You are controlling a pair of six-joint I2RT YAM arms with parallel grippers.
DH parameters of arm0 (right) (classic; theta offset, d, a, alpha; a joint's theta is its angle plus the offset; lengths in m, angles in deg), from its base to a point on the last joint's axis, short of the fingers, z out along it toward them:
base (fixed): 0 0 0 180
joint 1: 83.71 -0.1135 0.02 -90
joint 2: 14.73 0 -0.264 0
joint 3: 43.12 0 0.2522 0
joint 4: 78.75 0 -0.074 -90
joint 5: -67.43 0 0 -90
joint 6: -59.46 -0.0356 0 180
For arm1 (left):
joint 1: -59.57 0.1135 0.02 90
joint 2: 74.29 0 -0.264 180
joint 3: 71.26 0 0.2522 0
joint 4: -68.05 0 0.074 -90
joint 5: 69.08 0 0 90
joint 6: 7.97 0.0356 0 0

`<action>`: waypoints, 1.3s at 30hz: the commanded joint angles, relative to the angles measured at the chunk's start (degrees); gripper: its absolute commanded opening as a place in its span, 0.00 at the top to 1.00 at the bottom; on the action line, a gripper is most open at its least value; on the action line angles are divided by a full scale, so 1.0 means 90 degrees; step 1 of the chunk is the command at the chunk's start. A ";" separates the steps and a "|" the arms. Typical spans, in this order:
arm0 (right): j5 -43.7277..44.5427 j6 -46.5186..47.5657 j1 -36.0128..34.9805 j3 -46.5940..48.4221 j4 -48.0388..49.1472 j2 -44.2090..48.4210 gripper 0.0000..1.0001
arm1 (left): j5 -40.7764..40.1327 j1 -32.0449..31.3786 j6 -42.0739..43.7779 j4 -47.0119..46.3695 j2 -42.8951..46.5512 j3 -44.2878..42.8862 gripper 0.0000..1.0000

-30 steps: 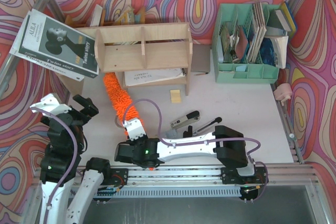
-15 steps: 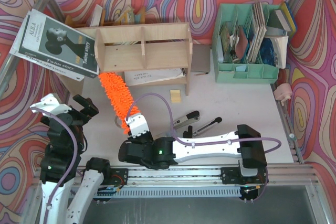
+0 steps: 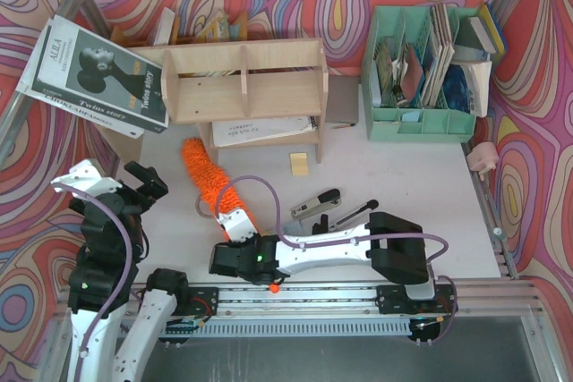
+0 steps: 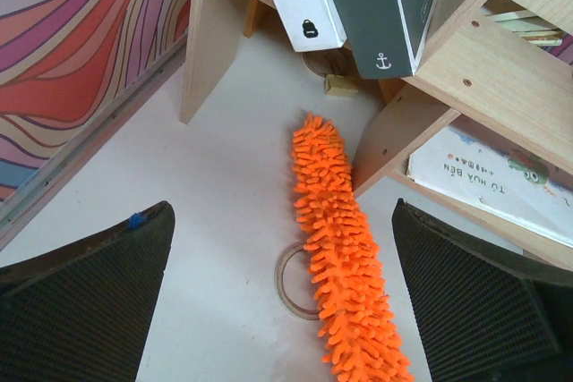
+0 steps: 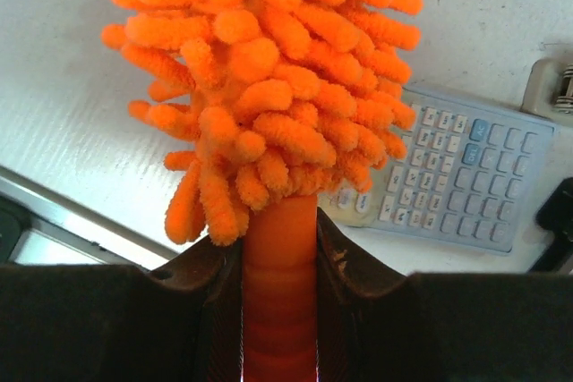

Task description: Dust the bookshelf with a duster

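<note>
The light plywood bookshelf [image 3: 242, 87] stands at the back left, and its side panel shows in the left wrist view [image 4: 398, 127]. The orange fluffy duster [image 3: 208, 176] slants from my right gripper up to the shelf's front left corner. Its tip lies close beside the side panel in the left wrist view [image 4: 345, 248]. My right gripper [image 3: 235, 223] is shut on the duster's orange handle [image 5: 279, 257], just below the brush [image 5: 269, 69]. My left gripper [image 3: 136, 187] hangs open and empty to the left of the duster, its fingers [image 4: 89, 301] wide apart.
A large dark book [image 3: 94, 73] leans on the shelf's left end. A mint-green file organiser [image 3: 421, 60] stands at the back right. A tape ring [image 4: 295, 275], a stapler [image 3: 315, 205], a black tool [image 3: 355, 214], a sticky note [image 3: 299, 164] and a calculator [image 5: 457, 167] lie on the table.
The duster's tip was pushed up to the shelf's lower left corner half a second ago. It has now drawn back toward the near edge. The left arm has not moved.
</note>
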 commanded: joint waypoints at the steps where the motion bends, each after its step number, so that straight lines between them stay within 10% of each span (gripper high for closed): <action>1: -0.0078 0.0181 0.0135 -0.0072 0.0238 0.0205 1.00 | -0.0076 0.0051 -0.0008 0.0011 0.0091 0.0067 0.01; 15: 0.0959 0.1403 -0.0261 -0.0377 0.1064 0.1153 1.00 | -0.0115 0.0058 -0.0008 0.0025 0.0070 0.0058 0.01; 39: -0.0129 0.3160 -0.0726 -0.0435 0.2456 0.1015 1.00 | -0.0689 0.0060 -0.0067 0.0089 0.0487 0.0097 0.01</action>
